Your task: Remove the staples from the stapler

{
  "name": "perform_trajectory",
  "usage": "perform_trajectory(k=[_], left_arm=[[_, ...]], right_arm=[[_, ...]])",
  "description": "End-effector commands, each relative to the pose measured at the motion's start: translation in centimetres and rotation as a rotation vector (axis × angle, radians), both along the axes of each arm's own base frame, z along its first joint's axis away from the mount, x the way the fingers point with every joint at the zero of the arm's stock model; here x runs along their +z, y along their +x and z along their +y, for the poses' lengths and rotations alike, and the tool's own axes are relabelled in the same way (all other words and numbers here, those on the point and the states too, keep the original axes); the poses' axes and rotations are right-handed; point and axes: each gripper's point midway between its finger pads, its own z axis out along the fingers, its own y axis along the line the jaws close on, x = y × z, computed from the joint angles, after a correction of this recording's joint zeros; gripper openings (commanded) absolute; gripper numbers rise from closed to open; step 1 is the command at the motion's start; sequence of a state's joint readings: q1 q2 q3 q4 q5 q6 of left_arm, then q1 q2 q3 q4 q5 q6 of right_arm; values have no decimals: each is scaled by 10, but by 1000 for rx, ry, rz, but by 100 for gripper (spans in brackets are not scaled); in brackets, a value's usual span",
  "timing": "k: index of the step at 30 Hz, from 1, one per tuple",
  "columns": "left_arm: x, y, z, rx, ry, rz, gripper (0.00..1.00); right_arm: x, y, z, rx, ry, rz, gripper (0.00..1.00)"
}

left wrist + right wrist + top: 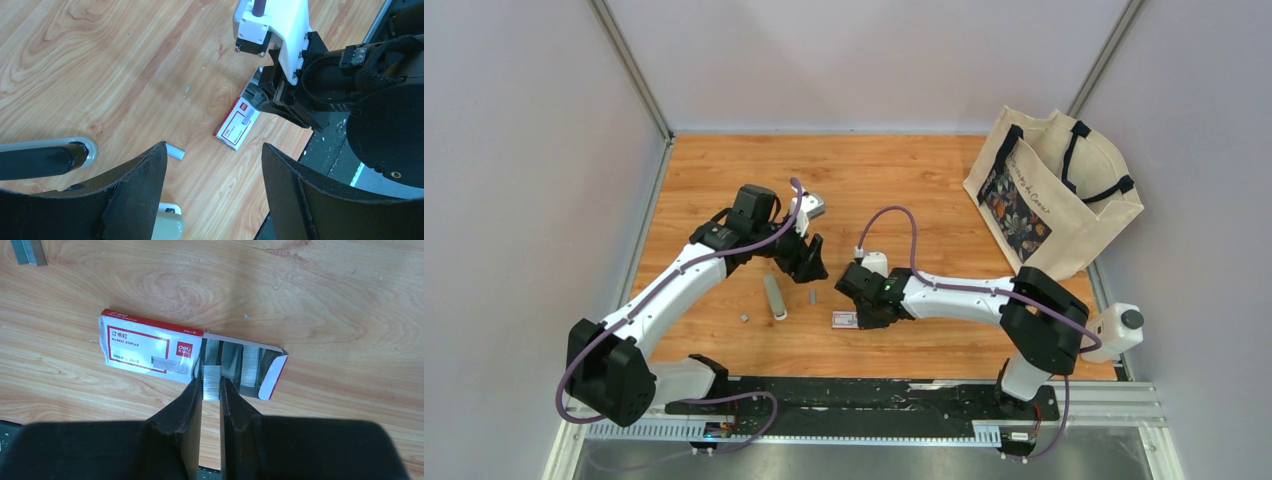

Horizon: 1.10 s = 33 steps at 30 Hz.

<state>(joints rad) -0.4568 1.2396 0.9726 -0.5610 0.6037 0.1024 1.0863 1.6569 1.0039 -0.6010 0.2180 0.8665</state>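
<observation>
The pale grey-green stapler (774,297) lies on the wooden table; in the left wrist view its parts show at the left (50,157) and at the bottom edge (167,225). A short strip of staples (812,297) lies beside it, also in the left wrist view (175,151). A smaller staple bit (743,317) lies to the stapler's left. My left gripper (809,255) (214,150) is open and empty above them. My right gripper (864,300) (211,382) is shut on a strip of staples (211,375) at the open end of the red-and-white box (150,347).
The red-and-white box (844,320) (239,122) lies flat with its flap open and more staple strips inside (248,367). The loose strip beside the stapler also shows at the right wrist view's top left (27,252). A canvas tote bag (1054,190) stands at the back right.
</observation>
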Motion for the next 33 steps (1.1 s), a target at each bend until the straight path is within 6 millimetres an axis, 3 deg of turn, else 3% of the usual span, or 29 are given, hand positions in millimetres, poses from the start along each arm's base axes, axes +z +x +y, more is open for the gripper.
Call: perform_trajectory(k=[1, 16, 33], left_arm=[[12, -3, -4, -36, -32, -43, 77], [10, -5, -6, -48, -42, -26, 77], [11, -7, -6, -58, -45, -24, 77]], right_arm=[[7, 11, 12, -4, 26, -53, 6], [16, 20, 12, -10, 41, -109, 6], [13, 22, 8, 4, 8, -117, 8]])
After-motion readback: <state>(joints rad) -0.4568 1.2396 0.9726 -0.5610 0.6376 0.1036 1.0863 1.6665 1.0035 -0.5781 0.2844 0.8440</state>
